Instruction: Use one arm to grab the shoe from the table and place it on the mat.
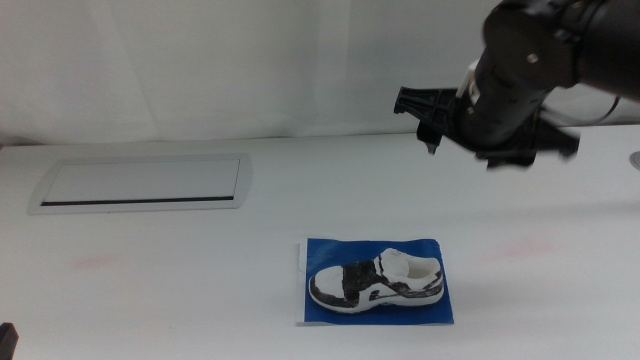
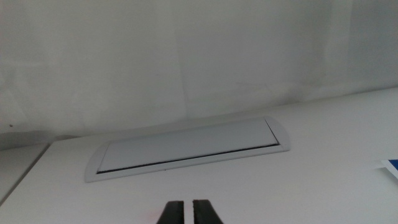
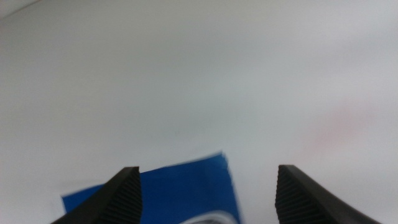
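Note:
The white and black shoe (image 1: 378,283) lies on its sole on the blue mat (image 1: 325,250), toe towards the left, in the middle view. My right gripper (image 1: 495,140) hangs high above the table, behind and to the right of the shoe. In the right wrist view the right gripper (image 3: 208,171) has its jaws wide apart and empty, with part of the mat (image 3: 174,186) below them. My left gripper (image 2: 188,204) is shut and empty and waits at the table's near left; only a dark bit of it (image 1: 8,340) shows in the middle view.
A silver-framed inset panel (image 1: 140,183) lies in the white table (image 1: 200,290) at the back left; it also shows in the left wrist view (image 2: 186,146). A corner of the mat (image 2: 392,167) shows at that view's edge. A white wall stands behind the table.

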{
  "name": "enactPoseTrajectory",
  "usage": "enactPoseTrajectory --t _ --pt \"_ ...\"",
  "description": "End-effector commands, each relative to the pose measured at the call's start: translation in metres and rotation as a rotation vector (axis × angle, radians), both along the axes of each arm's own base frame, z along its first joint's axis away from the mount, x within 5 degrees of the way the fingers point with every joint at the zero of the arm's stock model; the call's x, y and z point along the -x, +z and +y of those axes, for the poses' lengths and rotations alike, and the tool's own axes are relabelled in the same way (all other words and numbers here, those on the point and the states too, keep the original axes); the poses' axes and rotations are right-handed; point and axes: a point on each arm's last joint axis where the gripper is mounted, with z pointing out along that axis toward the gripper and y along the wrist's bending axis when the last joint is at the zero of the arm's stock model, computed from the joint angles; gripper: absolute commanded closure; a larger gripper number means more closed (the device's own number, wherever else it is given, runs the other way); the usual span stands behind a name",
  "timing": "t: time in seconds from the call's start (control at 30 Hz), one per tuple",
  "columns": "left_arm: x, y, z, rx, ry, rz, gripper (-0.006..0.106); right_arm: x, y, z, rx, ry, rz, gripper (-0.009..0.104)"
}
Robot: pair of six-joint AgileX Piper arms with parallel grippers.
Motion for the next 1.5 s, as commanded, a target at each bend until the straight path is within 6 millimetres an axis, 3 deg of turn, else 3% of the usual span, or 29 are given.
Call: enactPoseTrajectory --t 0.0,0.2,0.4,0.57,0.7,0.87,1.0,1.17,1.27,1.47 --pt "0.000 -0.013 0.000 0.019 0.002 0.032 0.104 -0.004 0.011 -0.004 0.105 0.250 -0.077 0.033" --pt "0.000 -0.013 0.000 0.019 0.002 0.032 0.104 -0.009 0.015 -0.002 0.343 0.681 -0.154 0.033" --pt "0.000 -0.013 0.000 0.019 0.002 0.032 0.104 -0.021 0.026 -0.002 0.446 0.733 -0.326 0.034" --pt "0.000 -0.013 0.000 0.019 0.002 0.032 0.104 -0.034 0.031 -0.018 0.481 0.671 -0.370 0.034" --pt "0.000 -0.013 0.000 0.019 0.002 0.032 0.104 -0.049 0.047 -0.075 0.352 0.481 -0.367 0.034" --pt "0.000 -0.013 0.000 0.019 0.002 0.032 0.104 -0.044 0.079 -0.137 0.367 0.360 -0.439 0.034" --pt "0.000 -0.013 0.000 0.019 0.002 0.032 0.104 -0.020 0.085 -0.185 0.338 0.308 -0.518 0.034" --pt "0.000 -0.013 0.000 0.019 0.002 0.032 0.104 0.027 0.077 -0.219 0.334 0.249 -0.570 0.034" --pt "0.000 -0.013 0.000 0.019 0.002 0.032 0.104 0.059 0.065 -0.226 0.346 0.214 -0.684 0.034" --pt "0.000 -0.013 0.000 0.019 0.002 0.032 0.104 0.136 0.031 -0.219 0.343 0.197 -0.934 0.034"
